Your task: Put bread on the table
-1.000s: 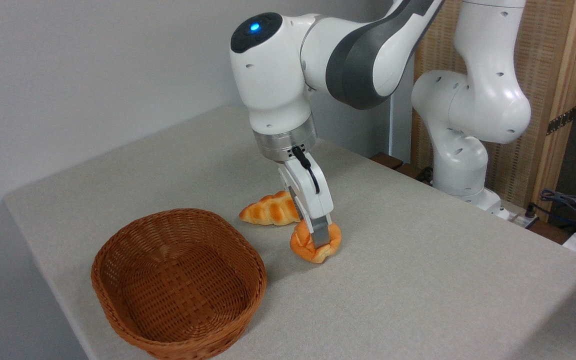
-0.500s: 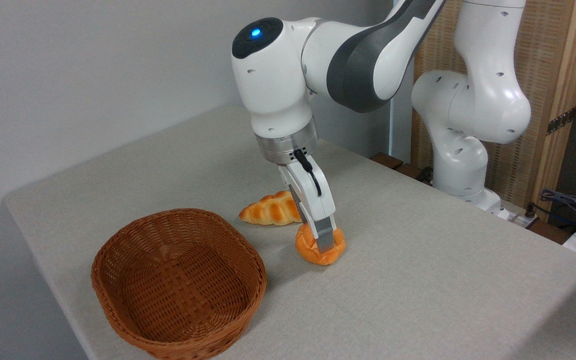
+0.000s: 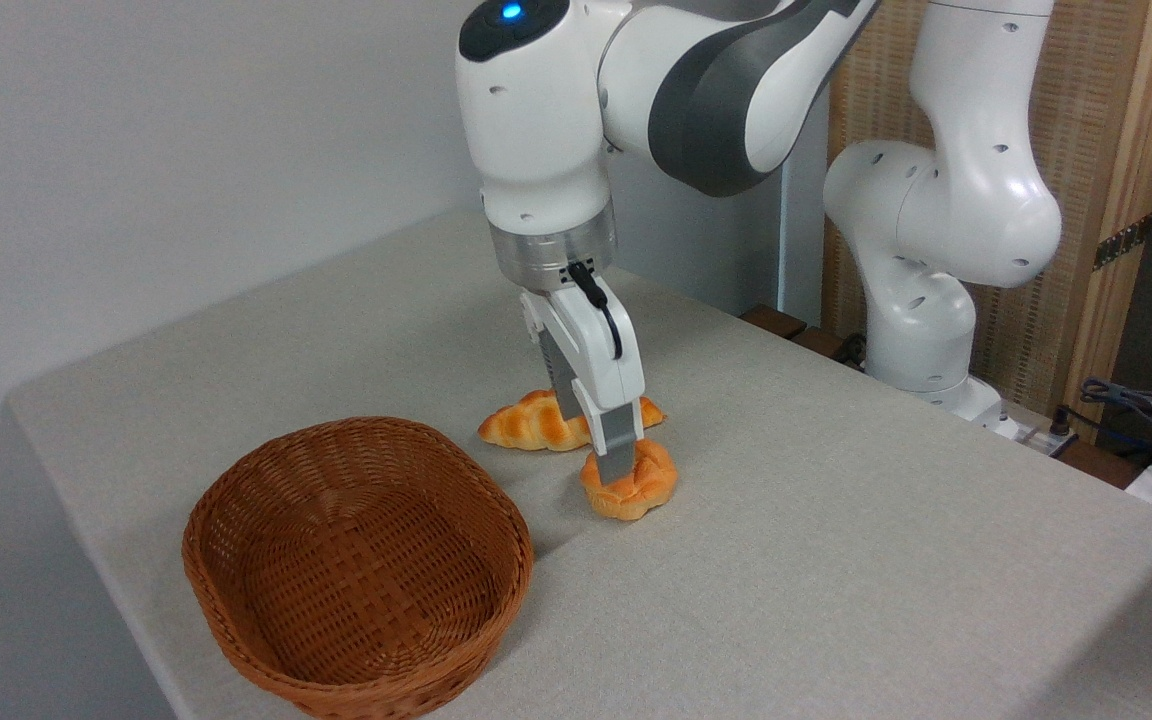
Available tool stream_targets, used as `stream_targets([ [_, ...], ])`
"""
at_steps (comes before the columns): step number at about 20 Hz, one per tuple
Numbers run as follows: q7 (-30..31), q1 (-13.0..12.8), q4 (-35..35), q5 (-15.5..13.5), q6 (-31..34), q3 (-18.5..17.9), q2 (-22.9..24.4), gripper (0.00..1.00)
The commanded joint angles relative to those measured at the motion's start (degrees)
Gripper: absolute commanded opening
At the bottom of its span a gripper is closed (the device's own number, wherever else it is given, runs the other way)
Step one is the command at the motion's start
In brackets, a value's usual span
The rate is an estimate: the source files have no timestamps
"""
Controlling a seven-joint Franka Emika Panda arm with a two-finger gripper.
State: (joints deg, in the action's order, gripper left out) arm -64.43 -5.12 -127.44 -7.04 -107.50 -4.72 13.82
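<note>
Two pieces of bread lie out on the large light grey-beige table (image 3: 836,560), and the small round orange-golden bun with the knotted top (image 3: 630,486) is the one the task concerns. It sits flat on the cloth, knot upward, just in front of the longer braided golden loaf with pointed ends (image 3: 528,424) and to the right of the brown woven wicker basket (image 3: 356,565), which shows nothing inside.

The white robot arm's claw (image 3: 616,462) points straight down over the bun. One grey finger (image 3: 618,452) is plainly visible, its tip at the bun's top near the left side; the other finger is partly visible behind it, set apart, so the claw is parted, not pinching the bun. The tip reaches only the bun's upper edge rather than down its flanks, which fits a loosened grip.

Judged by how it lies, the bun is fully borne by the table, apart from the basket, so the placing looks as good as done. What seems left is for the claw to lift straight up, clear of the knot, so as not to drag or tip the bun against the loaf behind.
</note>
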Motion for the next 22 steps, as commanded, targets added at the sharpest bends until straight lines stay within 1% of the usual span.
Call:
stream_targets([
  [1,1.6,-0.4,3.6,-3.6,0.3,-0.4,0.2,1.00],
  [3,4.2,-0.4,7.9,-4.7,2.0,-0.5,-1.5,1.00],
  [7,12.8,-0.3,19.0,-4.3,6.9,-0.4,-5.8,1.00],
  [10,20.4,-0.3,24.9,-3.7,8.0,-0.3,-9.0,1.00],
  [12,22.4,-0.3,28.9,-3.3,9.2,0.0,-11.3,1.00],
  [14,24.6,-0.2,35.4,-2.8,12.0,0.8,-14.2,1.00],
  [16,24.8,-0.2,39.9,-0.2,15.1,2.3,-16.5,1.00],
  [17,24.8,-0.2,40.2,1.4,15.4,3.1,-16.5,1.00],
  [18,24.8,-0.2,40.0,2.3,15.6,3.7,-16.5,1.00],
  [20,25.0,-0.2,40.0,3.3,15.6,4.8,-16.7,1.00],
  [22,25.2,-0.2,39.8,3.8,15.7,4.9,-16.6,1.00],
])
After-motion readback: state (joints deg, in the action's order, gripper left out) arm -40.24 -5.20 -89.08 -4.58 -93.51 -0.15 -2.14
